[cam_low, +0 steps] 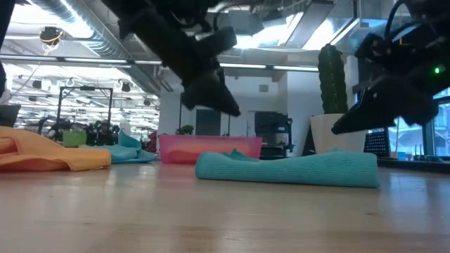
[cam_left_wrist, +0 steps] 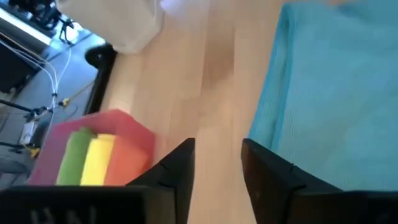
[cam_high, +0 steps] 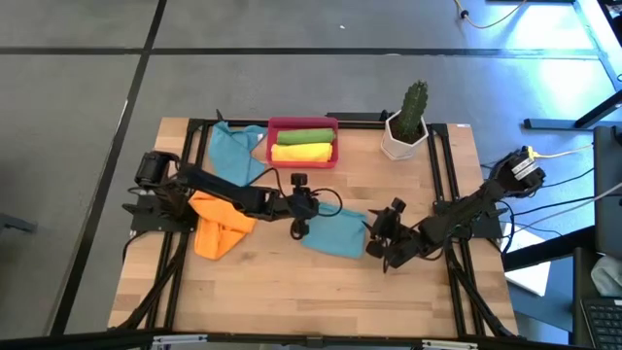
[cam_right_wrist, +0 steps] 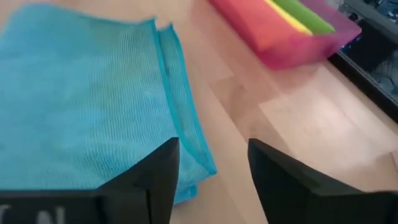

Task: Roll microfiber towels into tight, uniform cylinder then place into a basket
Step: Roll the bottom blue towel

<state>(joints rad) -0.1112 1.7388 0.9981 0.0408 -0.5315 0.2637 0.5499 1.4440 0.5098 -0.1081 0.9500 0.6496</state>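
Orange towel (cam_high: pixel 220 226) and white cactus pot (cam_high: pixel 401 139) apparently flank the teal towel (cam_high: pixel 335 233).

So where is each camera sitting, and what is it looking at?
High view: above the table, looking straight down; both arms show, the left tool and right tool at the folded teal towel.
Low view: at table height, looking across; arms hang in from above.
Left wrist view: on the left arm, past its open fingers toward the red basket.
Right wrist view: on the right arm, past its open fingers.
All four share the towel and basket.
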